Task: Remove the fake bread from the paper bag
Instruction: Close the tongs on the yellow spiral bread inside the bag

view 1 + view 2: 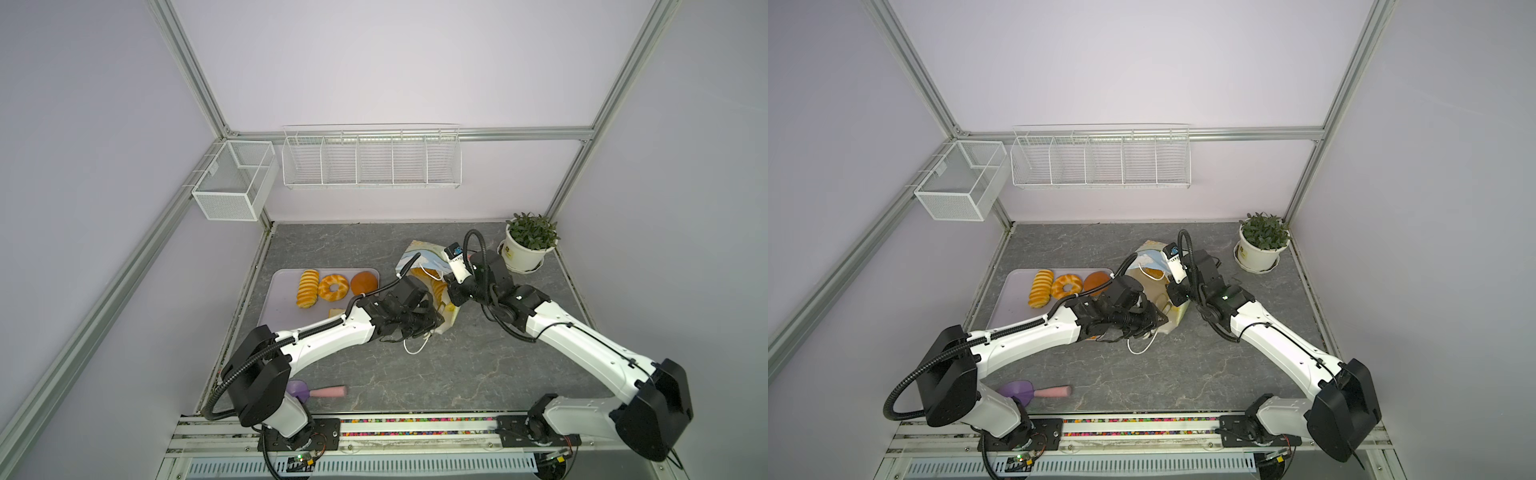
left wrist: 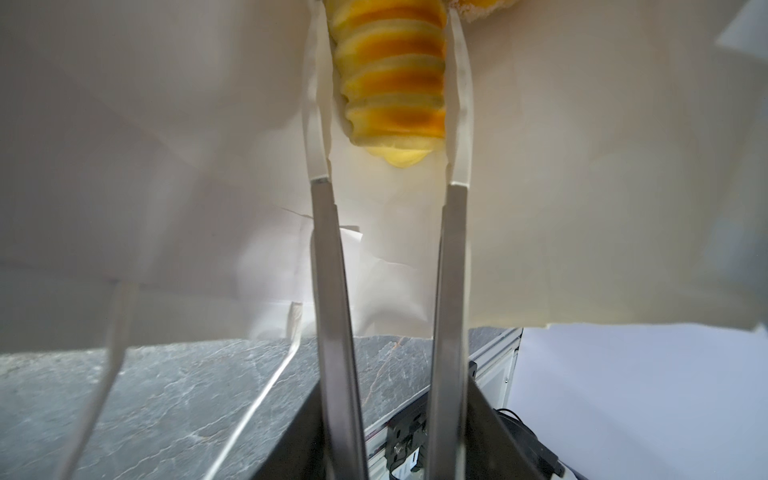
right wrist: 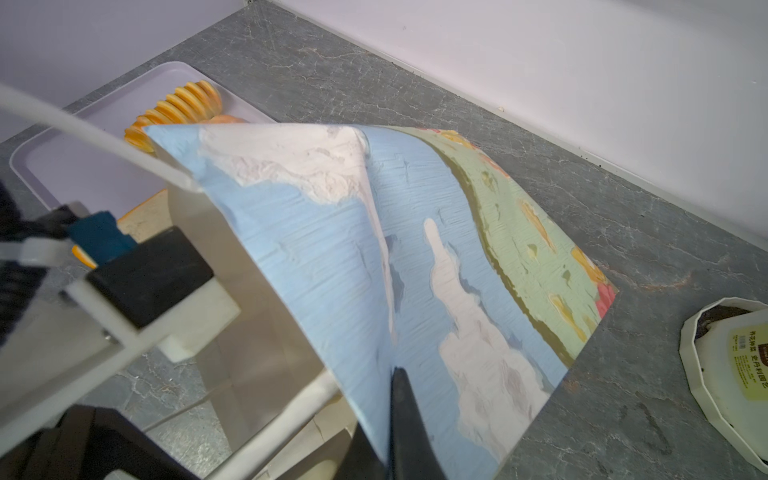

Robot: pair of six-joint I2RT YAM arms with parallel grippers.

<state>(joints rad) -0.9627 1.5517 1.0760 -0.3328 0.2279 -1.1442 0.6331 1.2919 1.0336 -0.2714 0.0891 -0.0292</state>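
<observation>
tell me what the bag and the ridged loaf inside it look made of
Paper bag: thin paper with a matte painterly print, white inside. It holds sharp creases and curls at the edge.
Ridged loaf: likely soft foam or plastic, not real bread. The ridges are smooth, even and faintly glossy.

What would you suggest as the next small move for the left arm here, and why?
Probably tighten the left end effector on the ridged loaf: its fingers straddle it inside the paper bag, though a firm grip isn't evident, and the right end effector pinches the bag's wall, holding the mouth open.
</observation>
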